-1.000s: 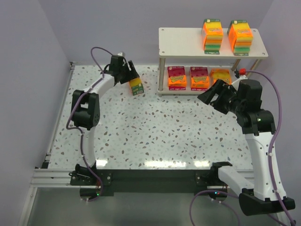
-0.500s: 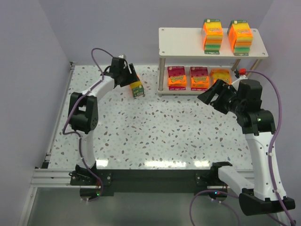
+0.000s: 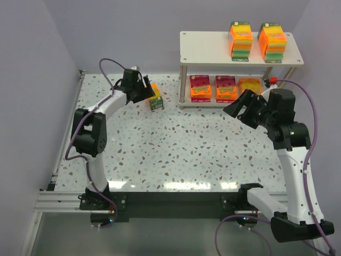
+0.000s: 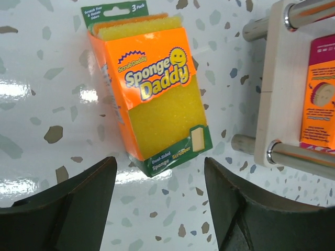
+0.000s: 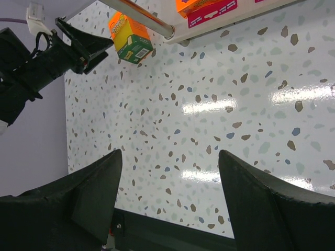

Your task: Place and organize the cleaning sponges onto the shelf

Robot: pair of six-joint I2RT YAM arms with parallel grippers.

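Note:
One orange sponge pack with a yellow front and green ends rests on the table, left of the shelf. It fills the upper middle of the left wrist view. My left gripper is open and empty just left of it, with its jaws short of the pack. Two packs stand on the upper board. Three packs lie on the lower board. My right gripper is open and empty in front of the shelf.
The shelf's near left legs stand just right of the loose pack. The right wrist view shows the loose pack, my left arm and a shelf rail. Walls close the back and both sides.
My left gripper has moved a little beside the loose pack, which stays in the same spot. The right arm has barely moved.

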